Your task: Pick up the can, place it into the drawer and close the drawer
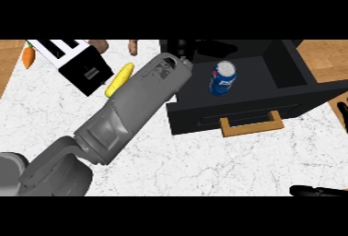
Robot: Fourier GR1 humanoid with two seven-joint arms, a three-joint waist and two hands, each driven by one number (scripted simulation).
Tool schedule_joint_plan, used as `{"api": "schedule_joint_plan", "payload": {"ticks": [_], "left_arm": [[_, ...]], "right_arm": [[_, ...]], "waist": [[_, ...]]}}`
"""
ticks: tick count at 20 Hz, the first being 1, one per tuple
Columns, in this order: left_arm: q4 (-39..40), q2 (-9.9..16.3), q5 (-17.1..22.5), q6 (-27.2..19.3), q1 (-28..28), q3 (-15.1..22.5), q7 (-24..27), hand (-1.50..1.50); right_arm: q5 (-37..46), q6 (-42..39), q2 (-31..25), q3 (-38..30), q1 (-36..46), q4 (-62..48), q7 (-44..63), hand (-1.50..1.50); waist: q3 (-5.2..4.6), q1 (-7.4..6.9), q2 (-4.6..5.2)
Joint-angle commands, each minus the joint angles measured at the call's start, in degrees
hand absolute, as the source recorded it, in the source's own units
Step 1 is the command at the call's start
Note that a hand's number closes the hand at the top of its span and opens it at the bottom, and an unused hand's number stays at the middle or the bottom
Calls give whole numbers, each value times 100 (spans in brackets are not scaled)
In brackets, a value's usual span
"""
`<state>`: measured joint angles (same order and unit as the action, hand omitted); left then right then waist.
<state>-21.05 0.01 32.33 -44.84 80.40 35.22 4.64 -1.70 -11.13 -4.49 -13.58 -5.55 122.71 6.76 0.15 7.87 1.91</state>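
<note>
A blue can [223, 78] stands upright inside the open black drawer [299, 73], near its left side. The drawer's front panel carries a wooden handle [252, 125] and faces me. My left forearm runs diagonally from the lower left up to the drawer's back left corner. There the left hand [180, 46] shows just behind the can, apart from it, with its fingers spread against the dark drawer wall. Only parts of my right hand [318, 190] show, at the view's bottom right corner and higher up at the right edge, holding nothing.
A black and white toaster [76, 62] sits at the upper left with a yellow corn cob [119, 79] beside it. A carrot [28, 56] lies at the far left. Two brownish items [132, 46] peek in at the top. White marble counter [224, 161] stretches in front of the drawer.
</note>
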Motion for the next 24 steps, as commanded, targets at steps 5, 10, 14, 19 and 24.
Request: {"api": "schedule_joint_plan", "payload": {"ticks": [5,10,14,19,24], "left_arm": [[-44,-1,416,-17,208,-130,-103,-150],[-105,-1,612,11,55,-301,425,-150],[-149,-1,685,-129,297,-186,255,-150],[-501,-1,773,-499,152,73,260,-150],[-617,-1,809,-363,149,-55,102,-150]], "right_arm": [[839,-164,-530,54,-7,387,-387,-150],[1745,-21,-590,476,92,614,-486,-150],[2553,88,-702,792,156,454,-697,-150],[3718,196,-1019,1250,699,-147,-610,-150],[4965,603,-1061,1774,1058,-996,-679,-150]], "waist": [[-3,-96,-47],[-12,-252,-37],[-7,-339,-75],[-9,-496,-102],[-13,-740,-141]]}}
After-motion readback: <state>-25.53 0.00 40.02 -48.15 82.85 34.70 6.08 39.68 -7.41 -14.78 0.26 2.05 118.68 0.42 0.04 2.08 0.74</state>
